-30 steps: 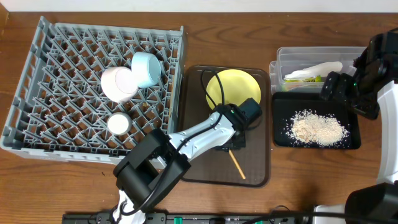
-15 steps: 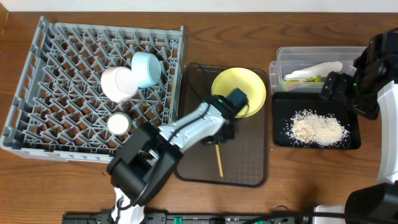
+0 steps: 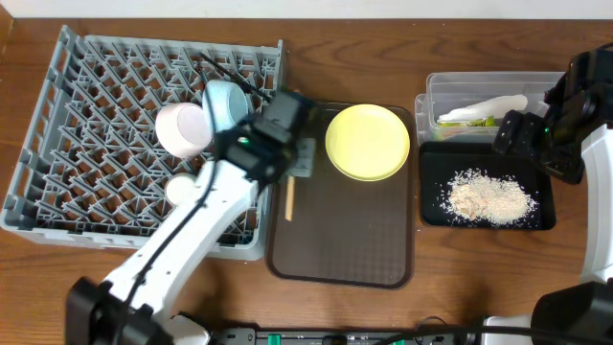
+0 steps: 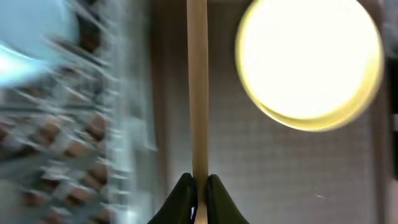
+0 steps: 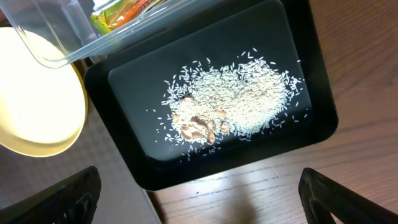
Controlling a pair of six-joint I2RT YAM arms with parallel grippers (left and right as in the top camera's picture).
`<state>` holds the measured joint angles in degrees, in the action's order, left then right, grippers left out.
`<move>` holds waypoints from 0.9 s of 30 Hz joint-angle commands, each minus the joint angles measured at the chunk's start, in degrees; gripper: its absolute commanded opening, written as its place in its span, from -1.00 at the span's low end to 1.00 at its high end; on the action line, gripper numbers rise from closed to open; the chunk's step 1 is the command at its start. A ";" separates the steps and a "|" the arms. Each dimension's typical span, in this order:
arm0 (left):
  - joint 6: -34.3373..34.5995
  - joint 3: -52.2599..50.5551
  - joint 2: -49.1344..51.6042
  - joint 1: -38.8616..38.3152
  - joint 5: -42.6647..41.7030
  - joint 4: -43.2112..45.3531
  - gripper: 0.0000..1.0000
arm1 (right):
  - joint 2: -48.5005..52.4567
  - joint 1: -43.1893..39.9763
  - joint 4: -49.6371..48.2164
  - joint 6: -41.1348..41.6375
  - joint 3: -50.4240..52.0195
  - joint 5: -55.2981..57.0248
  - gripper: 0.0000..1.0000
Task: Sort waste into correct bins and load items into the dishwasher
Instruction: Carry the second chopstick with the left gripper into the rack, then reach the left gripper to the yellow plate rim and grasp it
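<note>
Wooden chopstick job: grips it near the middle with the left pincer, jaws narrowed right down onto the stick. Hangs over the 9 o'clock edge of the brown serving tray, just beside the 3 o'clock wall of the grey dish rack, one end pointing to 6 o'clock in the overhead view.

Leaves the yellow plate lying at the tray's 12 o'clock end, not yet racked. Shows the white bowl, light blue bowl and small white cup already in the rack. Keeps the right pincer spread wide and empty above the black tray of rice crumbs, at 3 o'clock on the desk.

Likely troubles:
- Could swivel in so short a grip, given the long free ends.
- Could clip the rack wall or the blue bowl on the way across.
- Could slip through the grid between pegs if released flat.
</note>
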<state>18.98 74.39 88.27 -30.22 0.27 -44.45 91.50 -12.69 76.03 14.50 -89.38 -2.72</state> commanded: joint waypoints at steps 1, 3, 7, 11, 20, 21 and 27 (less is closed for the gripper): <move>-10.60 0.48 -1.55 4.50 8.17 -0.07 -0.85 | -0.11 0.02 0.09 0.70 -0.81 0.70 0.99; -11.08 0.31 -1.07 6.05 8.13 -0.04 -0.85 | -0.11 0.02 0.09 0.70 -0.81 0.72 0.99; -11.08 -0.96 1.16 8.44 8.17 0.87 -0.84 | -0.11 0.02 0.07 0.70 -0.81 0.72 0.99; -11.02 -1.22 5.05 11.10 8.13 1.84 -0.83 | -0.11 0.02 0.09 0.70 -0.81 0.72 0.98; -11.06 0.15 6.21 11.58 7.89 2.89 -0.11 | -0.11 0.02 0.07 0.70 -0.81 0.72 0.99; -11.06 0.87 5.95 11.50 7.72 2.47 0.03 | -0.11 0.02 0.09 0.70 -0.81 0.72 0.98; -11.04 5.88 2.16 10.60 -6.62 6.16 0.39 | -0.11 0.02 0.04 0.70 -0.81 0.72 0.98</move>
<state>8.51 76.55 94.24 -18.70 3.25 -42.02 91.50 -12.69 76.03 14.50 -89.36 -2.72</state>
